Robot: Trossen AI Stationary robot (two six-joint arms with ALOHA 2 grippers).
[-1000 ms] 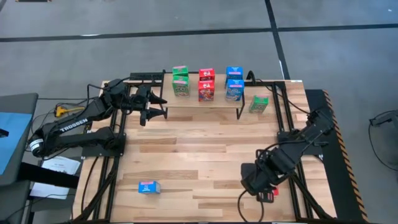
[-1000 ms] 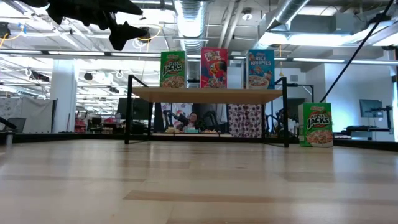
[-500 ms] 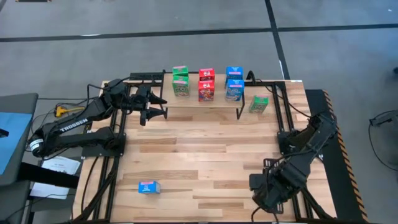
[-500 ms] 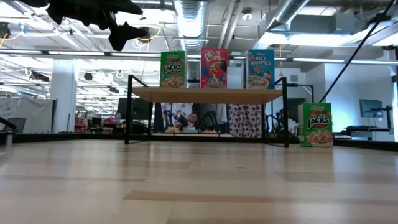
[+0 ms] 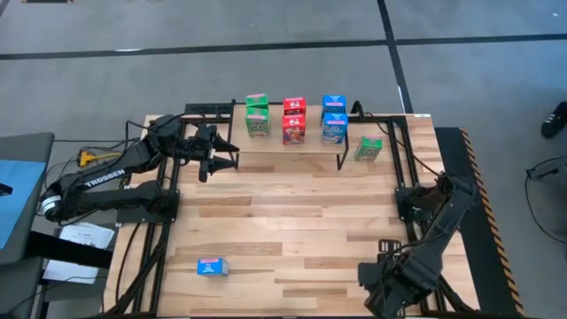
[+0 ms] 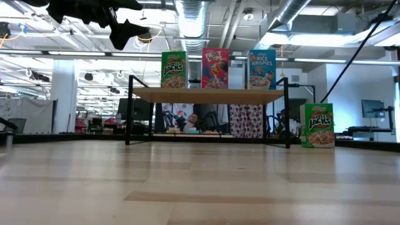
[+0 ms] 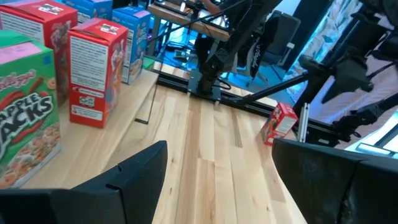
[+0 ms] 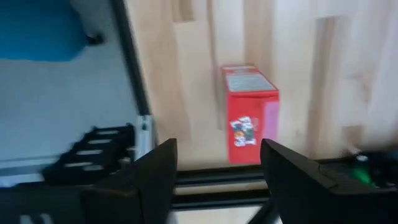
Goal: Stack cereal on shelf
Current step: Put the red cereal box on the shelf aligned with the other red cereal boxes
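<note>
The shelf (image 5: 306,149) stands at the table's far side on black legs. Green (image 5: 257,117), red (image 5: 294,120) and blue (image 5: 334,120) cereal boxes stand upright on it in two rows. One green box (image 5: 368,148) stands on the table right of the shelf. A blue box (image 5: 212,266) stands upright near the front left. A red box (image 8: 250,112) stands upright by the table's near right edge. My right gripper (image 8: 217,163) hangs open above it, pointing down, apart from it. My left gripper (image 5: 221,155) is open and level by the shelf's left end.
Black frame rails (image 5: 403,159) run along the table's left and right sides. The rail (image 8: 134,93) and the table's edge lie close beside the red box. The wide middle of the wooden tabletop (image 5: 283,221) lies between the two arms.
My right gripper has moved toward the table's near edge and sunk a little, still pointing down and still open. The boxes have stayed where they were.
</note>
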